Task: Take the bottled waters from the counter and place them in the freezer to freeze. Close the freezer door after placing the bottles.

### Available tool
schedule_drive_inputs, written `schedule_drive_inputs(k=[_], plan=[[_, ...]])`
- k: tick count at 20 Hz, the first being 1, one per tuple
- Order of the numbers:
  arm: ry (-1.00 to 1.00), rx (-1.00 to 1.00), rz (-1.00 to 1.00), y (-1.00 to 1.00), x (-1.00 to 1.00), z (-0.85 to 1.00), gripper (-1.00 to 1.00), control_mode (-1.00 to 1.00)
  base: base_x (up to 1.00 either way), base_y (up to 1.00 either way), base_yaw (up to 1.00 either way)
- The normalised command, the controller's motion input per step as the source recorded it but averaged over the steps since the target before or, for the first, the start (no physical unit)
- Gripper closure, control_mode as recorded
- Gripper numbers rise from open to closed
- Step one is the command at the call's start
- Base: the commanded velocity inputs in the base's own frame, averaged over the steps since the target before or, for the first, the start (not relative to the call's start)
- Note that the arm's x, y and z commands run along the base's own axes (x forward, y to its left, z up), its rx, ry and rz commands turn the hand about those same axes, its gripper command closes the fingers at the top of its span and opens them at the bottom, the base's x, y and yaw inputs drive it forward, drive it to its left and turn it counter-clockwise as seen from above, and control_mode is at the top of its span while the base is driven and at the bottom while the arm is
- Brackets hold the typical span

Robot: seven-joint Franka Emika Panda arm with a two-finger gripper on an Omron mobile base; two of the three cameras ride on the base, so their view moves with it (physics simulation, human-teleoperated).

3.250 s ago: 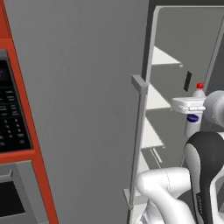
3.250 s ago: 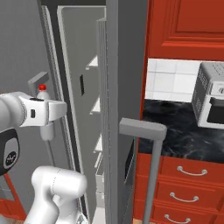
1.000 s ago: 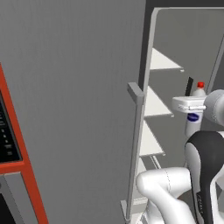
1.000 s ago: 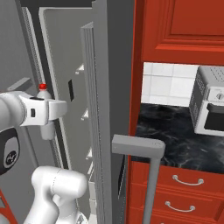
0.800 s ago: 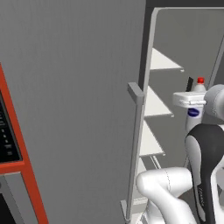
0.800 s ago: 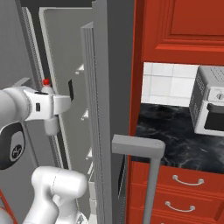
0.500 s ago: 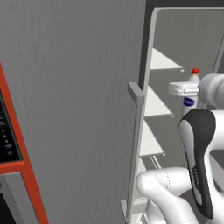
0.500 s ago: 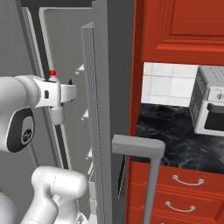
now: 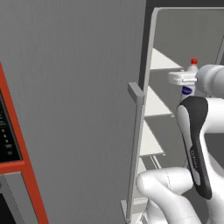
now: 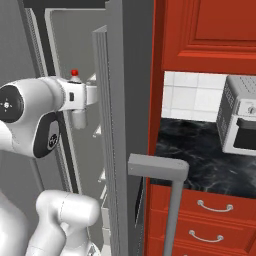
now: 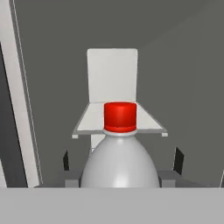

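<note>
I see the freezer point(image 9: 183, 52) standing open, its grey freezer door point(image 9: 74, 109) swung wide at my right. Inside, white shelves point(image 9: 159, 61) step down the cavity. My gripper point(image 11: 120, 168) is clenched on the red-capped bottle point(image 11: 119, 148), holding it upright inside the opening, just in front of 1 shelf point(image 11: 119, 119). At right, the counter point(image 10: 200, 155) carries a toaster oven point(image 10: 241, 122).
</note>
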Motion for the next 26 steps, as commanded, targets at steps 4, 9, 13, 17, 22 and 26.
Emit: schedule_drive_inputs(k=[4, 9, 13, 17, 22, 26], plan=[[-0.07, 0.0, 0.01, -0.2, 0.26, 0.27, 1.0, -1.0, 0.0, 0.0, 0.0], [0.01, -0.01, 0.07, -0.14, 0.25, 0.43, 1.0, -1.0, 0.0, 0.0, 0.0], [0.06, 0.0, 0.05, -0.01, 0.46, 0.04, 1.0, -1.0, 0.0, 0.0, 0.0], [0.0, 0.0, 0.0, 0.0, 0.39, 0.07, 1.0, -1.0, 0.0, 0.0, 0.0], [0.0, 0.0, 0.0, 0.0, 0.47, 0.13, 1.0, -1.0, 0.0, 0.0, 0.0], [0.0, 0.0, 0.0, -0.09, 0.43, 0.1, 1.0, -1.0, 0.0, 0.0, 0.0]])
